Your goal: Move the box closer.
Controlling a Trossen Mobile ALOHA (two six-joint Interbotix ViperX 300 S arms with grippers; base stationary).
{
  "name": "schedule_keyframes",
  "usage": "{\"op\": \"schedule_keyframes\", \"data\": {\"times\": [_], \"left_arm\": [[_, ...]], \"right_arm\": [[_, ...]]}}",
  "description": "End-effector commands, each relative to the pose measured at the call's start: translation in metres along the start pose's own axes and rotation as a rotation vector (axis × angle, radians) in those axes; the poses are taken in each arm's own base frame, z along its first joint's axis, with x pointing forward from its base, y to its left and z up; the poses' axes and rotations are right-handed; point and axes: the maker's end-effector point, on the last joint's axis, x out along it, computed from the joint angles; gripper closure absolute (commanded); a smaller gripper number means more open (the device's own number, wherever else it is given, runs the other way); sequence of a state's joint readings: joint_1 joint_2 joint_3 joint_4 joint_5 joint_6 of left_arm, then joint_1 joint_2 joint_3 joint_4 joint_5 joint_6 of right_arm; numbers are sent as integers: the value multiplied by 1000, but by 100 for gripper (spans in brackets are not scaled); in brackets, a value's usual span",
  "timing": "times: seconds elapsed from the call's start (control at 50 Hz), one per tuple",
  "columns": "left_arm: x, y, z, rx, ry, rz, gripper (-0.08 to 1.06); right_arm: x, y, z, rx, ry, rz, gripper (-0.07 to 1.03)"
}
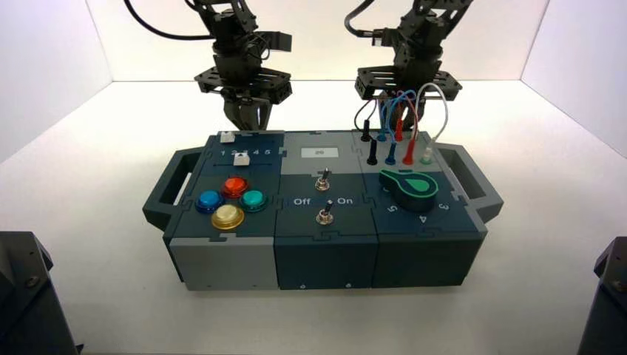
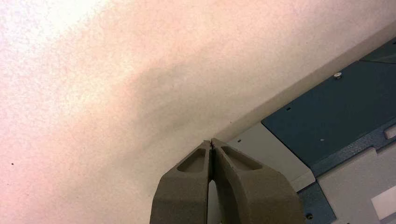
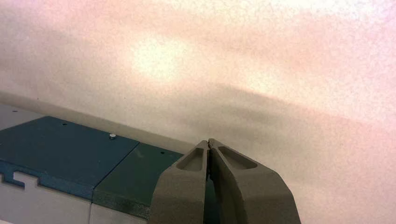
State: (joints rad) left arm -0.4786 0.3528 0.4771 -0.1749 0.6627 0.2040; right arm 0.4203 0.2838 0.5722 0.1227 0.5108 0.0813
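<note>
The dark blue-grey box [image 1: 325, 248] stands in the middle of the white table, with side handles [image 1: 168, 188], four coloured buttons [image 1: 231, 200], two toggle switches [image 1: 322, 180], a green dial [image 1: 409, 185] and plugged wires [image 1: 403, 122]. My left gripper [image 1: 247, 124] is shut and empty, pointing down just behind the box's far left edge; in the left wrist view its tips [image 2: 211, 141] are at the box's rear face [image 2: 336, 107]. My right gripper [image 3: 208, 141] is shut and empty at the box's rear right [image 3: 60, 144]. In the high view the wires partly hide it.
White walls close in the table at the back and both sides. Dark arm bases stand at the near left corner [image 1: 29, 296] and the near right corner [image 1: 602, 296]. White table surface [image 1: 310, 318] lies between the box's front and the near edge.
</note>
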Motion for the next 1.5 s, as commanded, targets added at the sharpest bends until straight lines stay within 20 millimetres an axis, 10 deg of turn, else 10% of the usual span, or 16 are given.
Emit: {"op": "schedule_keyframes", "data": {"times": [0.02,1.04,1.5], "left_arm": [[-14,-13,5,35,-32,-3,100],[-17,-21,-22,27,-36,-11,101],[-41,-7,23,35,-156,19,100]], "right_arm": [[-10,6,0,-8,-20,10,98],[-14,14,-12,-8,-27,26,98],[-31,19,21,-47,-133,27,98]]}}
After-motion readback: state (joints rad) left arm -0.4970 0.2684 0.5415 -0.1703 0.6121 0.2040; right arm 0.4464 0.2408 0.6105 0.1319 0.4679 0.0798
